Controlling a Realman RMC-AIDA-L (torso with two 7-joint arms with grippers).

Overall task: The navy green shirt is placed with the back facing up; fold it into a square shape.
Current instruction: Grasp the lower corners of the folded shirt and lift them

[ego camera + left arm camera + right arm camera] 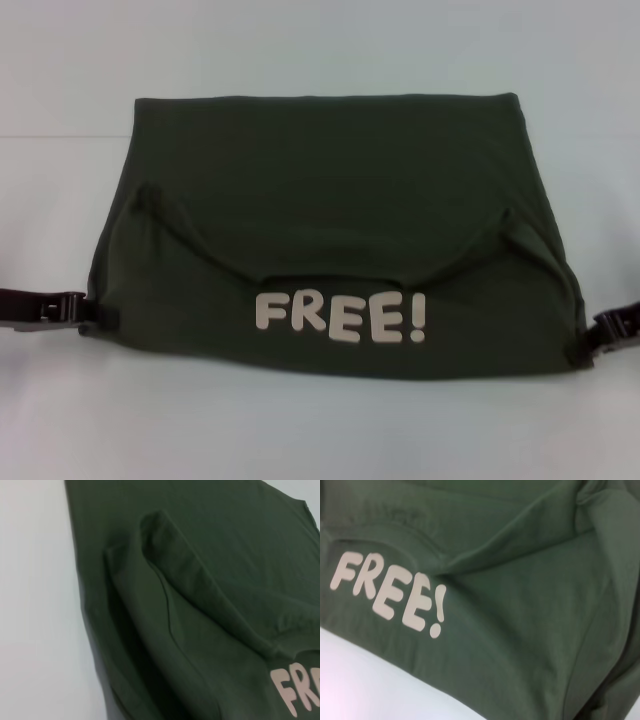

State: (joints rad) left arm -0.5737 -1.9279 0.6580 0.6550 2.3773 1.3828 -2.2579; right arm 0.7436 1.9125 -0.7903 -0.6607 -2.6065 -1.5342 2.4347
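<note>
Now, left to right:

Left tool (88,311): it sits at the left edge of the shirt, near the front corner, low on the tabletop. Its black tip touches the cloth. It may be pinching the edge, but I cannot tell if it is clenched or released.

Tabletop (320,430): pale and plain, showing on every side of the shirt.

Navy green shirt (330,170): it lies in the middle of the tabletop, folded into a wide block. The far edge is straight and narrower than the near edge. A dark flap of cloth is folded over from the front and dips down in a curve toward the middle. Two small bumps of cloth poke up, one near each side.

Lettering (341,317): the white word "FREE!" shows on the near part of the shirt, just below the flap's curved edge. The right wrist view sees it up close (390,594).

Folds: the left wrist view shows a thick rolled ridge (200,575) running across the cloth.

Right tool (588,344): it sits at the right edge of the shirt, near the front corner. It touches the cloth. I cannot tell if it is clenched or released.
</note>
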